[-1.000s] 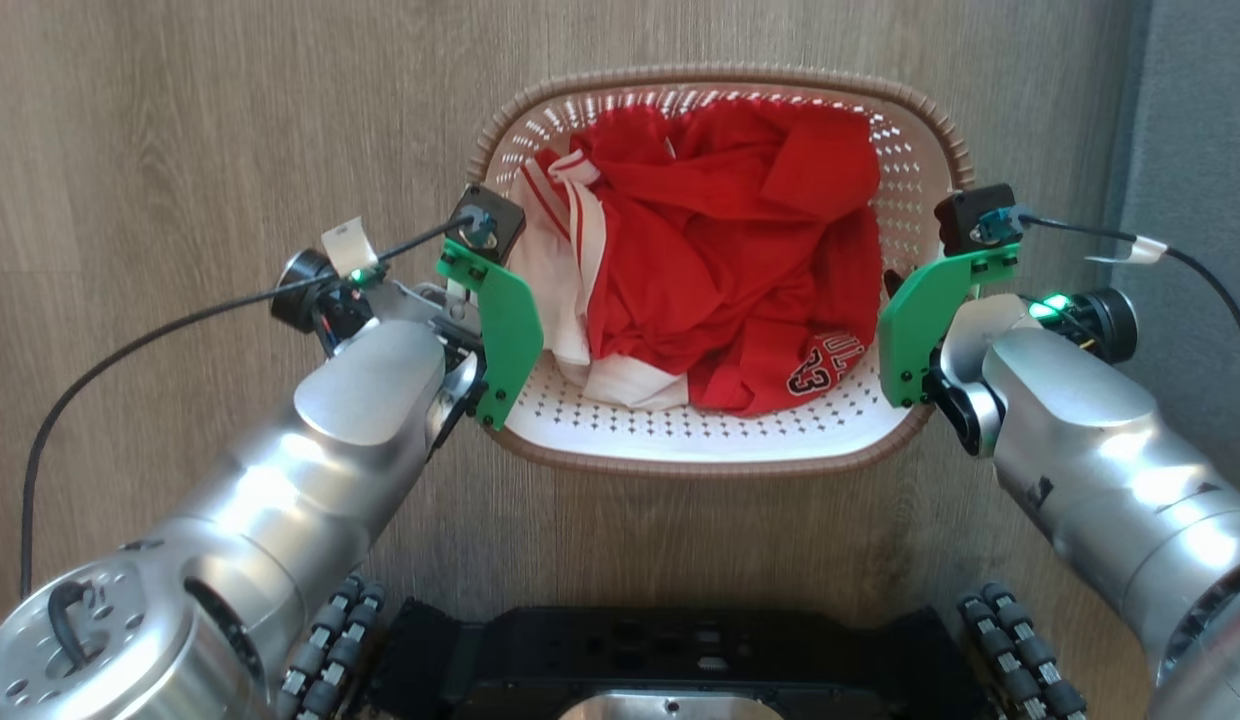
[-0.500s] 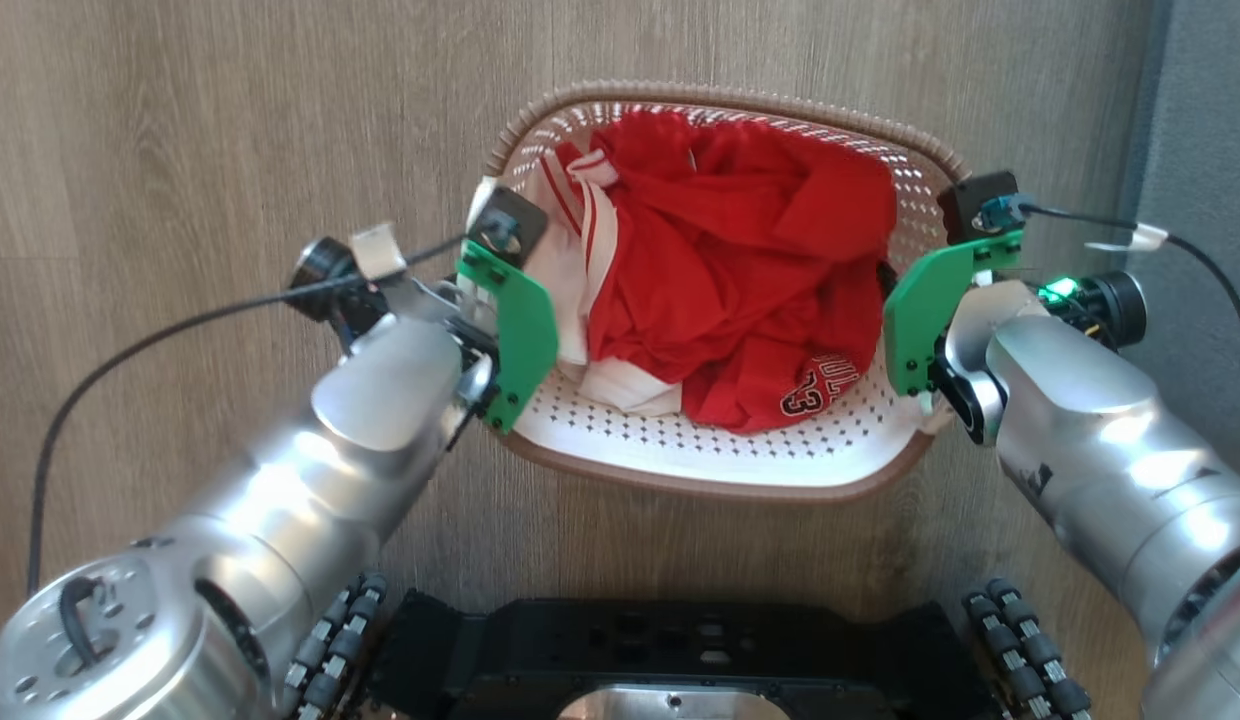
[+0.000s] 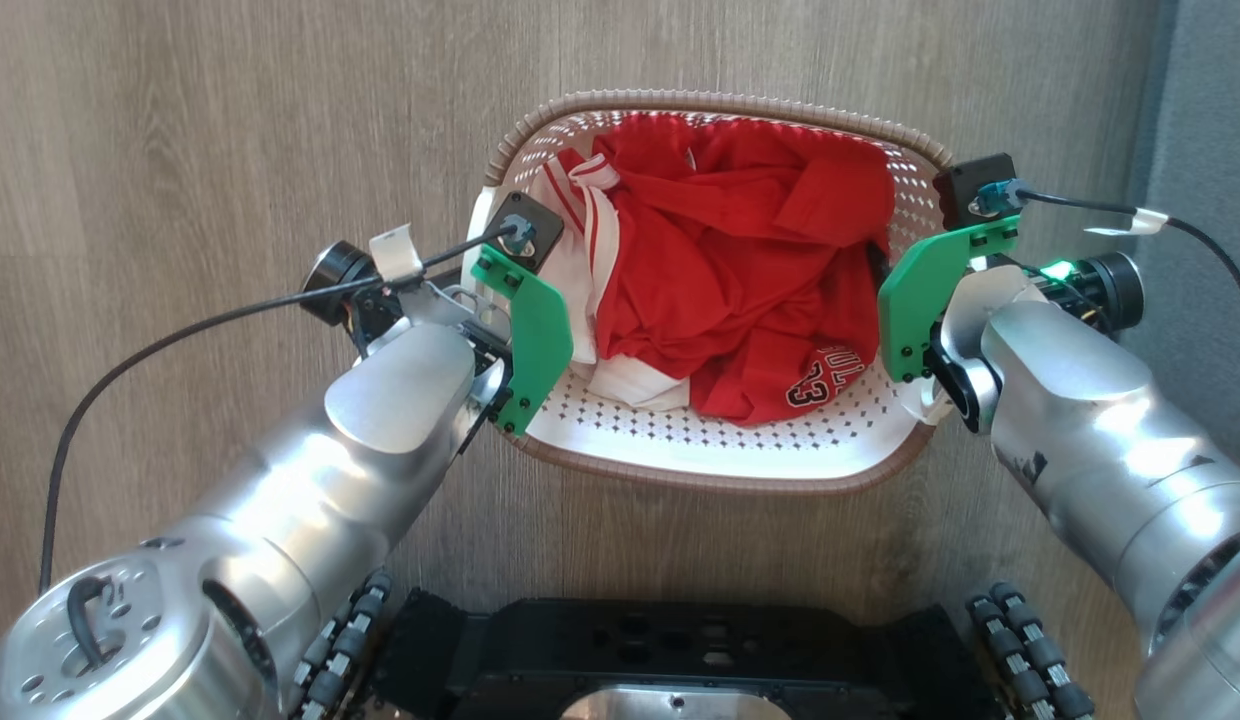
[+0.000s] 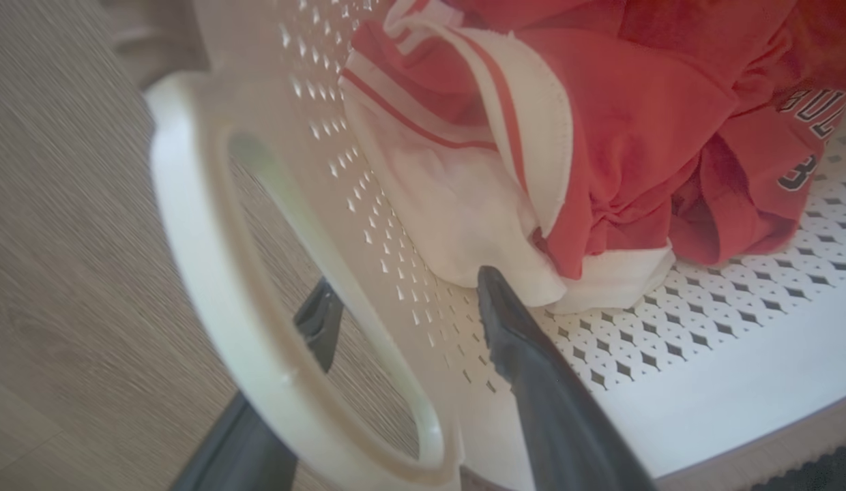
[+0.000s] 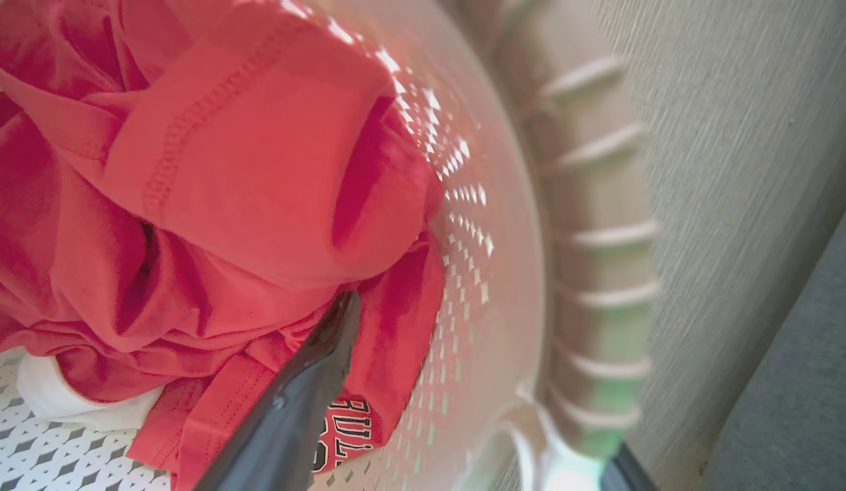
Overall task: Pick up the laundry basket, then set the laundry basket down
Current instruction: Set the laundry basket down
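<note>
Head view: clothes [image 3: 740, 290] in laundry basket [image 3: 715, 445]

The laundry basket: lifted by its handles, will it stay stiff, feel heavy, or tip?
Probably stiff: the laundry basket has moulded perforated plastic walls. Likely light: only crumpled red-and-white clothes lie inside. It might tilt if one handle rises before the other.

A grey-brown, wood-grain plank floor [image 3: 230, 120] spreads across the scene, its grain running near to far, with a faint plank seam on the left. Along the far right edge lies a blue-grey, finely textured strip [image 3: 1210, 100], carpet or wall base, unclear. Light is soft and even.
</note>
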{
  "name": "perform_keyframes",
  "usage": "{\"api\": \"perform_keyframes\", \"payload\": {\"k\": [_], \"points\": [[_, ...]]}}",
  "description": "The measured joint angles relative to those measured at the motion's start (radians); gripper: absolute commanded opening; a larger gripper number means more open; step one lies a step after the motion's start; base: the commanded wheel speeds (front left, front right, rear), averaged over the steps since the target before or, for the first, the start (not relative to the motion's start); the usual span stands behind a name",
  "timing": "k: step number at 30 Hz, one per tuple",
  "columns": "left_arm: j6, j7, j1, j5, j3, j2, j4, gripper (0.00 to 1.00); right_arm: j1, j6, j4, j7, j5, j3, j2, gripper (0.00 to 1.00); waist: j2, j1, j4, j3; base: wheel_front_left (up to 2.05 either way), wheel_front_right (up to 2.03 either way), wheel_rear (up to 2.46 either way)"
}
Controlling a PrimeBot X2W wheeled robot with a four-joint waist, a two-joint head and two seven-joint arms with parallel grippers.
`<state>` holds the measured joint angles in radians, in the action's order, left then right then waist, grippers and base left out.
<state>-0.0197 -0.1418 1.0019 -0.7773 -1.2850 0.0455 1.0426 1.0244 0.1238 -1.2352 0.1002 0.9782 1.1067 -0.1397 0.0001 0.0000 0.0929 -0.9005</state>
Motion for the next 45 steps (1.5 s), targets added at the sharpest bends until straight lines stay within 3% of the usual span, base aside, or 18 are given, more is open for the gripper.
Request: {"api": "perform_keyframes", "payload": {"k": [26,35,45], "points": [[-0.017,0.011,0.0,-0.009,0.0,-0.002,-0.017,1.0,0.064,0.0,-0.028,0.011,0.003,0.04,-0.02,1.0,0.0,0.0,0.023,0.029,0.0,0.0,0.0],[-0.016,0.028,-0.055,-0.034,0.0,-0.003,0.018,1.0,0.021,0.0,-0.048,-0.029,0.009,0.049,0.008,1.0,0.0,0.0,0.011,0.127,0.0,0.0,0.0],[-0.016,0.099,-0.169,-0.027,-0.001,-0.006,0.076,1.0,-0.086,0.0,-0.053,-0.027,0.018,0.048,0.038,1.0,0.0,-0.0001,-0.005,0.317,0.0,0.0,0.0]]}}
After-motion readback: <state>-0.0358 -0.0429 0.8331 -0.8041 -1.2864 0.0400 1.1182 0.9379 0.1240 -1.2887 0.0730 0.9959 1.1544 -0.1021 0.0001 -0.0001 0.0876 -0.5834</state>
